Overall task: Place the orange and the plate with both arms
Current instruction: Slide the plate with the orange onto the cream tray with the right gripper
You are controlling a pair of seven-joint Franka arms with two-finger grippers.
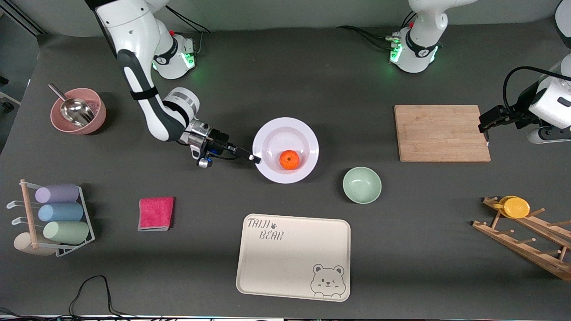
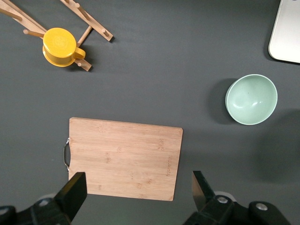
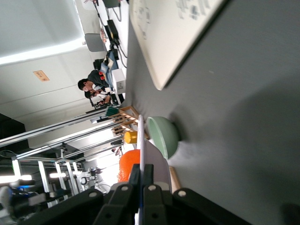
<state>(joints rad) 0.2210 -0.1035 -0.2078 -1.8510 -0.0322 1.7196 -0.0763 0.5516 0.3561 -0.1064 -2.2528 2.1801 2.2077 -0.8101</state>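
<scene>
The white plate (image 1: 285,150) is in the middle of the table with the orange (image 1: 289,159) in its well. My right gripper (image 1: 253,158) is shut on the plate's rim at the edge toward the right arm's end. In the right wrist view the plate (image 3: 141,140) shows edge-on between the fingers (image 3: 148,176), and the orange (image 3: 129,165) shows beside it. My left gripper (image 1: 485,126) hangs open and empty over the edge of the wooden cutting board (image 1: 441,133) at the left arm's end; its open fingers (image 2: 75,190) frame the board (image 2: 123,158).
A pale-green bowl (image 1: 362,184) sits beside the plate, nearer the front camera. The cream bear tray (image 1: 294,256) lies nearer still. A pink bowl with a scoop (image 1: 78,111), a cup rack (image 1: 55,218), a red cloth (image 1: 155,213) and a wooden rack with a yellow cup (image 1: 515,207) ring the table.
</scene>
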